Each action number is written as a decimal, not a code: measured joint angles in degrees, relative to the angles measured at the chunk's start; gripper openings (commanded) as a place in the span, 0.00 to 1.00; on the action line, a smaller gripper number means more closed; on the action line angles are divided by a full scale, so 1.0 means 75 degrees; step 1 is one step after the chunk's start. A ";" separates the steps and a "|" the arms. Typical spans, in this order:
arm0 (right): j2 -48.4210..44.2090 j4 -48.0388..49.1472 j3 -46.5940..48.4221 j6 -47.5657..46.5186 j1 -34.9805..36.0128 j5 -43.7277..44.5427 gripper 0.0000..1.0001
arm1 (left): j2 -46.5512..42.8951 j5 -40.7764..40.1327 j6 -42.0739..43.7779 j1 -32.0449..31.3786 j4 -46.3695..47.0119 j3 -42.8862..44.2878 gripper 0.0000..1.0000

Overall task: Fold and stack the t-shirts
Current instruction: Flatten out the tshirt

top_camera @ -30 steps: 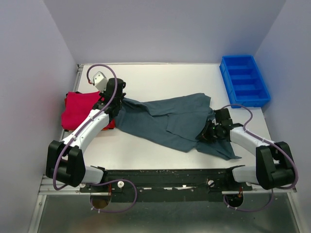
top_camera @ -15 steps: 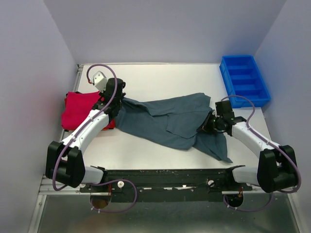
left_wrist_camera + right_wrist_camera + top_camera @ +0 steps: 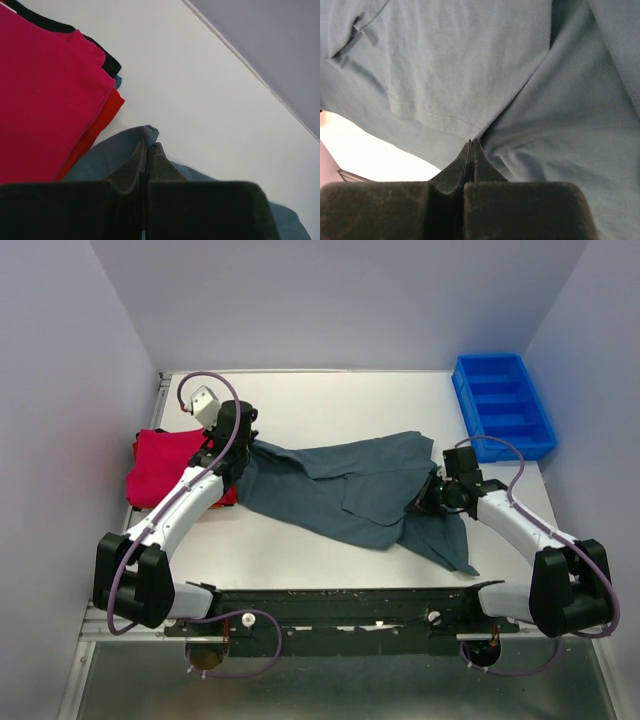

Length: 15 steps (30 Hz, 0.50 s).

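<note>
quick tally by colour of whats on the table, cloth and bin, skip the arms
grey-teal t-shirt, spread out: 1
pink-red folded shirt, top of the pile: 1
red folded shirt, under it: 1
black cloth layer, lower in the pile: 1
blue bin: 1
total: 5 (a blue sliver in the pile is too small to count)

White arms, black joints, purple cables

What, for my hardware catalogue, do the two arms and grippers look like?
Both the left arm and right arm have white shells, black joints and bulky black base blocks; a purple cable loops along each. The left gripper and right gripper are black, with two tapered fingers.
</note>
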 measured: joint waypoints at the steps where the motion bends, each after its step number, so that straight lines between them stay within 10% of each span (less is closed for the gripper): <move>1: 0.0000 -0.0006 0.0023 -0.0003 0.0000 -0.0003 0.01 | 0.0003 0.0000 0.0003 0.0000 0.0006 0.0000 0.00; 9: 0.0425 -0.0536 0.2530 -0.0306 -0.0251 -0.0178 0.01 | 0.0580 -0.0017 0.0035 0.0029 -0.0105 0.0562 0.00; 15: 0.1574 -0.1457 0.6714 -0.0580 -0.1180 -0.0676 0.01 | 0.2186 0.0329 0.0096 0.0484 -0.1253 0.3593 0.00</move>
